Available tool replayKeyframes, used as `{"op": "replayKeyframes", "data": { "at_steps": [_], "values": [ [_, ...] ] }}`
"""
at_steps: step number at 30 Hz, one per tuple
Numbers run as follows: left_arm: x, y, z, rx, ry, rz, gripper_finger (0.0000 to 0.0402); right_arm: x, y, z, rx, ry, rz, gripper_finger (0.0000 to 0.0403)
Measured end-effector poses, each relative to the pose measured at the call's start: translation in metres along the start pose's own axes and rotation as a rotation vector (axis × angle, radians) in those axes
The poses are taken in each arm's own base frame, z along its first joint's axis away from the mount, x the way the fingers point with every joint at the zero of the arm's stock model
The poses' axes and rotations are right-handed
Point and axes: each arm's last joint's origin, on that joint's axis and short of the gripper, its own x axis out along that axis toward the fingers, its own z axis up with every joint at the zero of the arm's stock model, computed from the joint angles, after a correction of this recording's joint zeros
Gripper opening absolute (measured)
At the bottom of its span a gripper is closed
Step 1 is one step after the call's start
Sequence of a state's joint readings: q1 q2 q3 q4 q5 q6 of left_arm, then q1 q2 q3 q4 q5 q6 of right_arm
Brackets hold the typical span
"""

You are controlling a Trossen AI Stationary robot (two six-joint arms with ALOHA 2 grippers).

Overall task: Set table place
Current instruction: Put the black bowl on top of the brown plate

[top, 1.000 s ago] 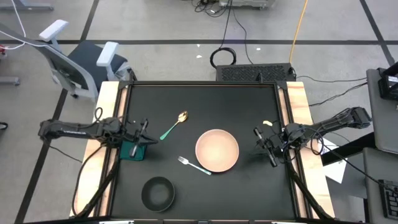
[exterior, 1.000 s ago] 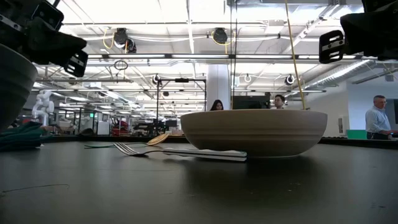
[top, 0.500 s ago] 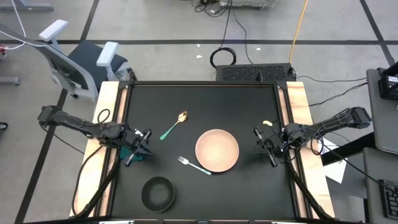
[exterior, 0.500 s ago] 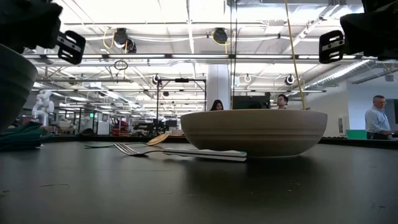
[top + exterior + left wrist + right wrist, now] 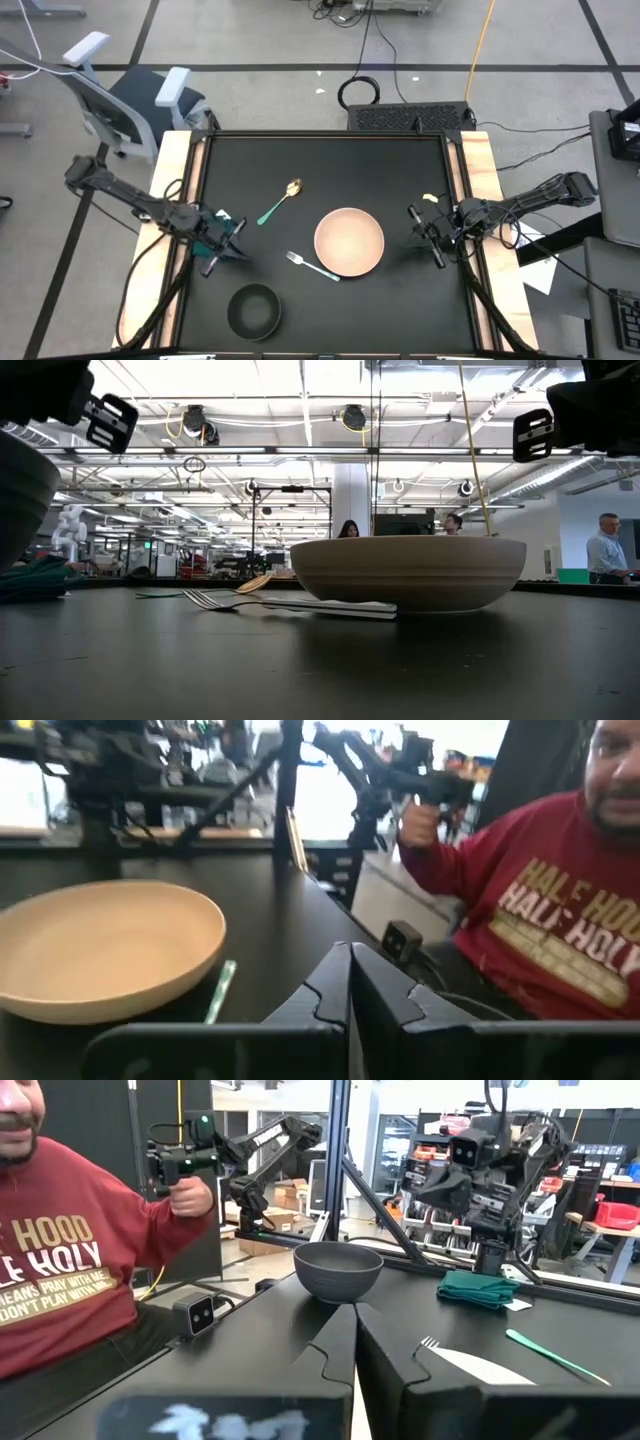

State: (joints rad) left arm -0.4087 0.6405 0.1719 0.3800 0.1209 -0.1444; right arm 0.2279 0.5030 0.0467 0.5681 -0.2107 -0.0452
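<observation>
On the black worktop [image 5: 330, 160], the black bowl [image 5: 253, 309] sat nearest, left of centre. The silver fork [image 5: 310, 265] lay slanted, tines far-left, its handle by the pinkish plate [image 5: 349, 241]. The spoon [image 5: 279, 202] pointed its gold bowl far-right. The left tool [image 5: 222, 246] hovered above the green cloth, fingers together, empty; the right tool [image 5: 428, 236], also closed and empty, waited by the right edge.

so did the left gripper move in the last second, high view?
Yes. The left gripper has shifted slightly, still over the green cloth; its shut tips now point at the plate.
</observation>
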Motion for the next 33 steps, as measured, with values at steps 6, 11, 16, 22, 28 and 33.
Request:
{"op": "replayKeyframes", "data": {
  "at_steps": [6, 11, 16, 22, 28, 33],
  "values": [
    [0.018, -0.007, 0.018, -0.041, 0.151, 0.025, 0.0015, 0.000, 0.000, -0.002, 0.005, 0.023, 0.000, 0.0000],
    [0.034, -0.013, 0.027, -0.086, 0.272, 0.024, 0.0015, 0.000, 0.000, -0.002, 0.012, 0.022, 0.000, 0.0000],
    [0.047, -0.018, 0.033, -0.160, 0.371, 0.025, 0.0015, 0.000, 0.000, -0.002, 0.012, 0.021, -0.003, 0.0000],
    [0.059, -0.021, 0.040, -0.318, 0.505, 0.094, 0.0015, 0.000, 0.000, -0.002, 0.012, 0.021, -0.004, 0.0000],
    [0.069, -0.025, 0.044, -0.456, 0.692, 0.194, 0.0014, 0.000, 0.000, -0.002, 0.012, 0.021, -0.004, 0.0000],
    [0.078, -0.029, 0.042, -0.606, 0.808, 0.186, 0.0014, 0.000, 0.000, -0.002, 0.012, 0.021, -0.006, 0.0000]
  ]
}}
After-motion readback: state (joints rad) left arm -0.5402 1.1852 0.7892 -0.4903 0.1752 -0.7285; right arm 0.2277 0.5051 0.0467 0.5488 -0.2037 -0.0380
